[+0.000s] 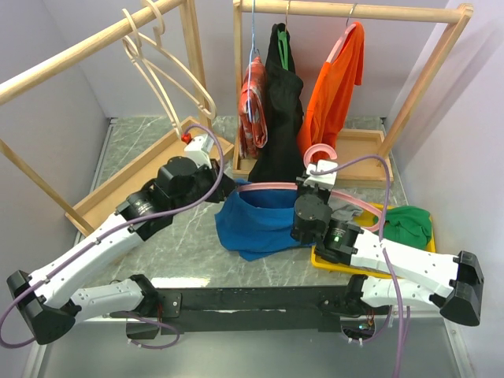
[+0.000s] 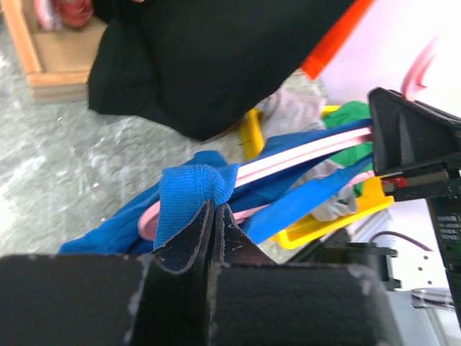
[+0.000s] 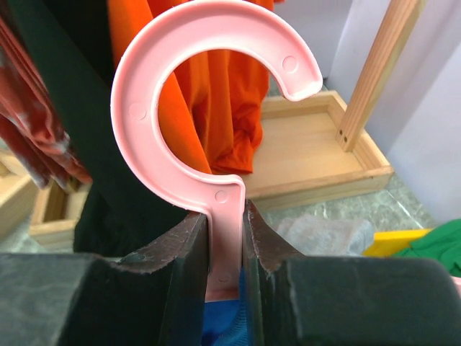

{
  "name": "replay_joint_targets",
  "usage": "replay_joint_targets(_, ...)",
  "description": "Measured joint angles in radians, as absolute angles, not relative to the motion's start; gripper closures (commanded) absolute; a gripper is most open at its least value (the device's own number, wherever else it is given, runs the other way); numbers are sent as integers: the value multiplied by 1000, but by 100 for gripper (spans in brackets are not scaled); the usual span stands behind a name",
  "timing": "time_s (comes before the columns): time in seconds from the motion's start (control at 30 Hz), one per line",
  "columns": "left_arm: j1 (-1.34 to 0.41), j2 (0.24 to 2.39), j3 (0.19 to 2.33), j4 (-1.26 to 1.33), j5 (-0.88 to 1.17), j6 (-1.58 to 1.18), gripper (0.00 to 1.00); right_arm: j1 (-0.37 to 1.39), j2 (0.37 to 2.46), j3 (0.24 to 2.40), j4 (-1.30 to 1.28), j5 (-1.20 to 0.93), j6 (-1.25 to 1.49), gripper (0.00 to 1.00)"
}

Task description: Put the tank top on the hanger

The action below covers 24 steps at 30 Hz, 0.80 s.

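Pinching a strap of the tank top (image 2: 189, 198), my left end effector (image 2: 213, 216) is clamped shut on it at the tip of one arm of the pink hanger (image 2: 302, 153). The blue body sags toward the tabletop (image 1: 157, 244). My right end effector (image 3: 225, 216) grips the hanger's neck. I judge one shoulder nearly seated; the other is not on yet.

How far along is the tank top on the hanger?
Done: the right gripper clamps the hanger just below its hook. In hand: the left gripper pinches one strap of the tank top, which is looped over one hanger end. Left: the other hanger arm looks bare in the top view and most of the top sags bunched underneath, so the second strap still has to go on.
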State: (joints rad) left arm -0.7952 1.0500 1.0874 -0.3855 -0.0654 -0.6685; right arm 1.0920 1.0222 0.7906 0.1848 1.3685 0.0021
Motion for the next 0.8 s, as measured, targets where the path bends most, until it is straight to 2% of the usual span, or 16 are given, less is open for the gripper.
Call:
replay_joint_targets(0.37,-814,1072,1224,-386,-22,-695,99,1184,1138,994,329,1402,-152,100)
replay_joint_targets(0.5,-818,1062,1230,-366,-23,-727,92,1217,1187,1024,404,1407,-210,100)
replay_joint_targets(0.6,-818,1058,1241,-362,-17,-738,82,1236,1210,1029,464,1402,-268,100)
replay_joint_targets(0.63,-818,1059,1249,-363,-12,-738,70,1242,1214,1031,479,1399,-284,100)
replay_joint_targets(0.67,-818,1060,1257,-364,-7,-737,63,1250,1217,1032,495,1393,-306,100)
replay_joint_targets(0.7,-818,1060,1266,-363,2,-731,58,1258,1217,1032,510,1385,-325,100)
replay_joint_targets(0.73,-818,1060,1274,-362,9,-723,49,1265,1213,1033,517,1377,-335,100)
replay_joint_targets(0.8,-818,1060,1294,-364,36,-704,39,1276,1191,1036,482,1347,-323,100)
